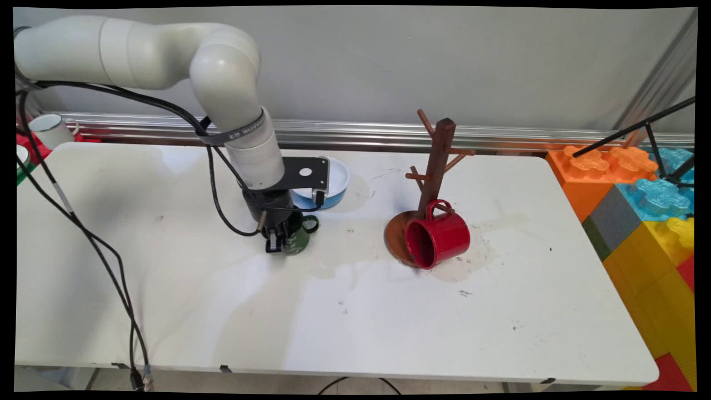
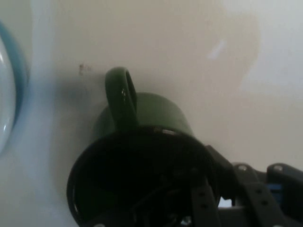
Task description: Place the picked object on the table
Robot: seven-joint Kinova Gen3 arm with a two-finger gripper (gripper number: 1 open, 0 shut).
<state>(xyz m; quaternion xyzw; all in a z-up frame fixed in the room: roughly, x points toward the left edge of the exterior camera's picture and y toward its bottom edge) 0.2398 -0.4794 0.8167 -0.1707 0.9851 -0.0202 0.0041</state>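
Note:
A dark green mug (image 1: 300, 238) stands upright on the white table (image 1: 355, 311), its handle (image 1: 311, 224) turned toward the right. My gripper (image 1: 279, 241) comes straight down on the mug's left rim. In the hand view the green mug (image 2: 156, 113) fills the lower middle, dark inside, with its handle (image 2: 120, 97) pointing up. One finger is inside the mug and the other outside, so the gripper (image 2: 220, 189) is shut on the wall of the mug.
A blue-and-white bowl (image 1: 338, 179) sits just behind the hand, seen again as the bowl (image 2: 7, 94) at the hand view's left edge. A wooden mug tree (image 1: 439, 161) with a red mug (image 1: 441, 236) hanging from a low branch stands to the right. Coloured foam blocks (image 1: 639, 205) lie beyond the table's right edge.

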